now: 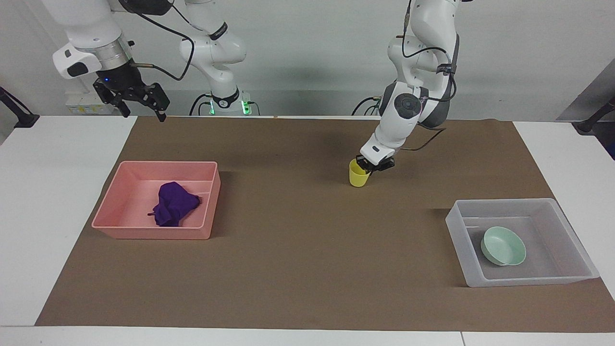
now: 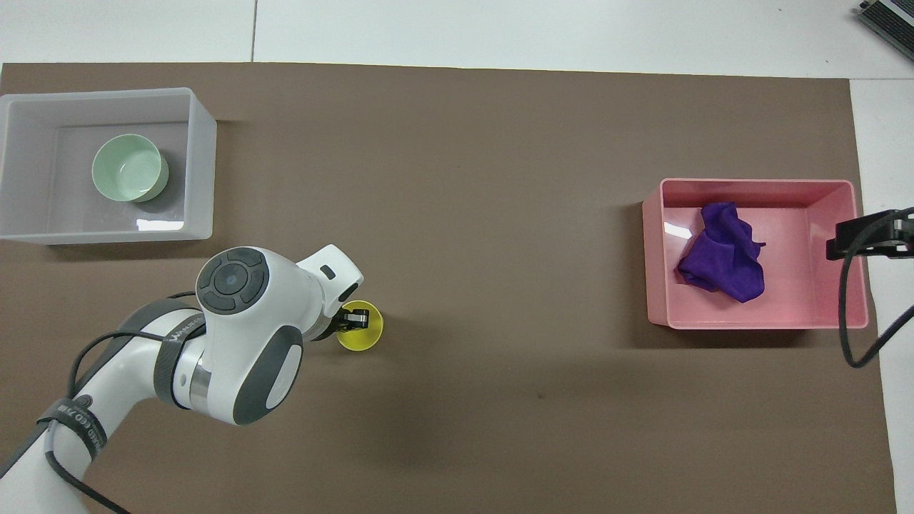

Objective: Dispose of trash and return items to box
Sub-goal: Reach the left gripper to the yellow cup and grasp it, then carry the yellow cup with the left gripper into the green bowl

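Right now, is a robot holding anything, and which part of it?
Yes. The left pincer is shut on the rim of the yellow cup, on the wall toward the left arm's end of the table. The right pincer is open and holds nothing.

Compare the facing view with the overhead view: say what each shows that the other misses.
Facing only: both arm bases, and the whole open right gripper raised above the table edge near the pink tray.
Overhead only: the yellow cup seen straight down its mouth.
Both: the left gripper shut on the cup's rim, the purple cloth in the pink tray, the green bowl in the clear box.
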